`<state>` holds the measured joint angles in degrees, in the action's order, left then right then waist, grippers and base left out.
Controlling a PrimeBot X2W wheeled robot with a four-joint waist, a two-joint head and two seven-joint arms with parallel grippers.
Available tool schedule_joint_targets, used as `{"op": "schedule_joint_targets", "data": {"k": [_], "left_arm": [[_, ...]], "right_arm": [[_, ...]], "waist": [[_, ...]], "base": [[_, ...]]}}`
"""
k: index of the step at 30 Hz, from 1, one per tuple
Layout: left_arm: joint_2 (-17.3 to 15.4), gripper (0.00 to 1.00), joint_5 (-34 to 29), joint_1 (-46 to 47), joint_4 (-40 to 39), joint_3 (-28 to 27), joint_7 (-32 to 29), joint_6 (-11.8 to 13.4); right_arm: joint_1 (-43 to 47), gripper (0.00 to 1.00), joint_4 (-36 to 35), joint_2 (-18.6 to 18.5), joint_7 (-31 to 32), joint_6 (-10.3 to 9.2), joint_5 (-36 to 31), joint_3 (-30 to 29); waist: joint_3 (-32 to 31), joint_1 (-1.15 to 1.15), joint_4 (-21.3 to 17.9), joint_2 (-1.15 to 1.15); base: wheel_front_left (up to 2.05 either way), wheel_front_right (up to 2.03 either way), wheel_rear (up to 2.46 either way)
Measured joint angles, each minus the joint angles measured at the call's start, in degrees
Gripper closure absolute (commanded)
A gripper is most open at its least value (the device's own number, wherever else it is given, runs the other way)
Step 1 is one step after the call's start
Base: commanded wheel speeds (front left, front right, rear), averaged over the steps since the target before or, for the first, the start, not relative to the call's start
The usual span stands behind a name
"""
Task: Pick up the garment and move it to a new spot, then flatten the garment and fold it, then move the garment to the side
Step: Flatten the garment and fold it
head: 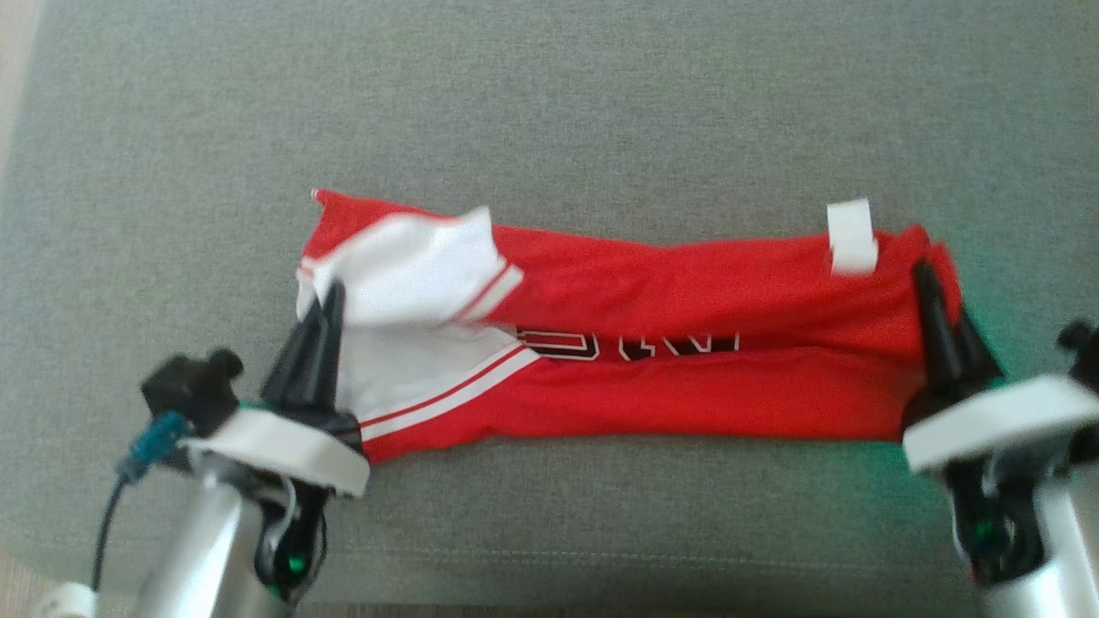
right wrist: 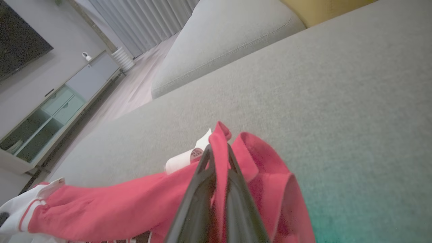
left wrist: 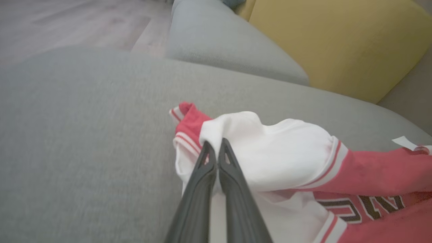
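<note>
Peeking blk lettering (head: 631, 345), unreadable, red garment (head: 678, 395)

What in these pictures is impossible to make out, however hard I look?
Head view: a fold swallows half the black lettering on the jersey, so the word is unreadable.
Right wrist view: the print on the white tag is too small and blurred.
Right wrist view: the left edge cuts off the jersey's white end.

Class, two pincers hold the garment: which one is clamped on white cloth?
The left pincer, shut on the garment at its white sleeve; the right pincer pinches its red end.
</note>
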<state>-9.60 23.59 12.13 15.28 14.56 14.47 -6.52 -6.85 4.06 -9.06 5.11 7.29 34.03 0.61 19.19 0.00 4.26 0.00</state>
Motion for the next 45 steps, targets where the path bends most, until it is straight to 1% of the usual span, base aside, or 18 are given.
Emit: {"op": "schedule_joint_targets", "data": {"k": [1, 2, 6, 8, 10, 14, 19, 23, 26, 33, 41, 45], "left_arm": [[0.2, 0.25, 0.8, -0.4, 1.5, 0.2, 0.0, -0.1], [0.4, 0.0, 1.6, -0.9, 3.0, 0.5, 0.0, -0.1], [0.5, 0.0, 3.3, -2.8, 6.5, 0.6, 0.0, -0.4], [0.4, 0.0, 3.3, -3.1, 7.3, 0.1, 0.0, -0.3], [0.3, 0.0, 3.2, -3.4, 7.1, -0.6, 0.0, 0.2], [-0.1, 0.0, 1.2, -4.5, 4.0, -2.1, 0.0, 2.8], [-0.4, 0.0, -1.9, -7.5, -2.1, -2.6, 0.0, 7.1], [-1.0, 0.0, -3.9, -9.2, -7.7, -2.5, -0.3, 9.4], [-1.3, 0.0, -5.1, -9.6, -11.9, -2.4, -1.1, 11.1], [-2.0, 0.0, -6.3, -12.2, -17.0, -2.2, -3.7, 12.7], [-2.3, 0.0, -6.3, -13.2, -19.0, -1.8, -4.5, 13.8], [-2.5, 0.0, -6.4, -13.1, -19.1, -1.5, -4.6, 13.9]], "right_arm": [[1.4, 0.0, -0.4, -0.6, -0.3, 0.0, 0.2, 0.8], [3.0, 0.0, -0.7, -1.0, -0.8, 0.0, 0.2, 1.3], [9.9, 0.0, -2.9, -1.5, -2.7, 0.0, -0.3, 2.9], [12.1, 0.0, -3.6, -1.5, -3.4, 0.0, -0.6, 2.7], [13.1, 0.0, -4.5, -1.2, -4.6, 0.0, -2.2, 1.8], [13.4, 0.0, -7.2, -0.1, -5.9, 0.0, -7.0, -0.6], [13.3, 0.0, -11.0, 2.5, -6.1, 0.0, -15.3, -3.5], [12.9, 0.0, -13.9, 4.0, -4.3, 0.0, -22.1, -4.6], [12.1, 0.0, -14.9, 4.7, -3.3, 0.0, -25.1, -4.3], [12.2, 0.0, -15.0, 5.0, -2.2, 0.0, -26.0, -3.4], [12.2, 0.0, -13.9, 5.8, -2.1, 0.0, -26.0, -3.5], [12.1, 0.0, -11.4, 6.1, -1.3, 0.0, -25.5, -4.9]], "waist": [[-0.2, 0.0, 0.1, 0.0], [-0.3, 0.0, 0.1, 0.0], [-0.9, 0.0, -0.1, 0.0], [-1.3, 0.0, -0.4, 0.0], [-1.6, 0.0, -0.8, 0.0], [-2.6, 0.0, -1.3, 0.0], [-4.0, 0.0, -1.3, 0.0], [-5.3, 0.0, -1.1, 0.0], [-6.5, 0.0, -0.9, 0.0], [-8.3, 0.0, -0.9, 0.0], [-8.1, 0.0, -1.0, 0.0], [-7.5, 0.0, -0.8, 0.0]], "base": [[0.0, 0.0, 0.0], [0.0, 0.0, 0.0], [0.0, 0.0, 0.0], [0.0, 0.0, 0.0], [0.0, 0.0, 0.0], [0.0, 0.0, 0.0], [0.0, 0.0, 0.0], [0.0, 0.0, 0.0], [0.0, 0.0, 0.0], [0.0, 0.0, 0.0], [0.0, 0.0, 0.0], [0.0, 0.0, 0.0]]}}
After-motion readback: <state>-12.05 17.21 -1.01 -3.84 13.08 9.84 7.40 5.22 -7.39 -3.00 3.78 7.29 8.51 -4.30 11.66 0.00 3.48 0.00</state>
